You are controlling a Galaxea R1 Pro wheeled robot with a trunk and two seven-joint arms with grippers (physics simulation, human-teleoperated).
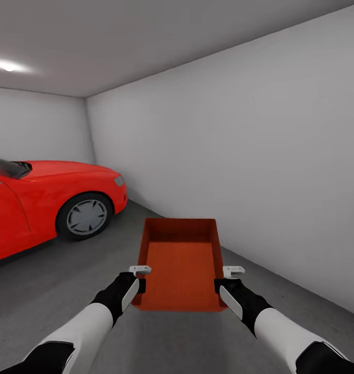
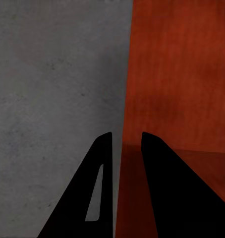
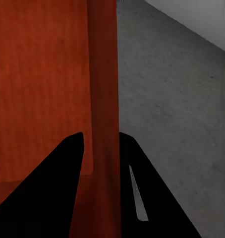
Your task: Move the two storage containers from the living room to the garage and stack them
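One orange-red open-top storage container [image 1: 182, 265] is in front of me in the garage, empty and level, held between both arms over the dark grey concrete floor [image 1: 67, 296]. My left gripper [image 1: 139, 285] is shut on its left wall near the close corner. In the left wrist view, the left gripper [image 2: 126, 136] straddles the container's wall [image 2: 177, 74] above the floor [image 2: 53, 74]. My right gripper [image 1: 218, 285] is shut on the right wall. In the right wrist view, the right gripper [image 3: 101, 134] has the container's rim [image 3: 102, 74] between its fingers.
A red car [image 1: 41, 202] is parked at the left, its front wheel [image 1: 86, 216] facing me. A plain grey-white wall [image 1: 249, 156] runs along the right and meets the back wall in a far corner. Concrete floor lies between the car and the wall.
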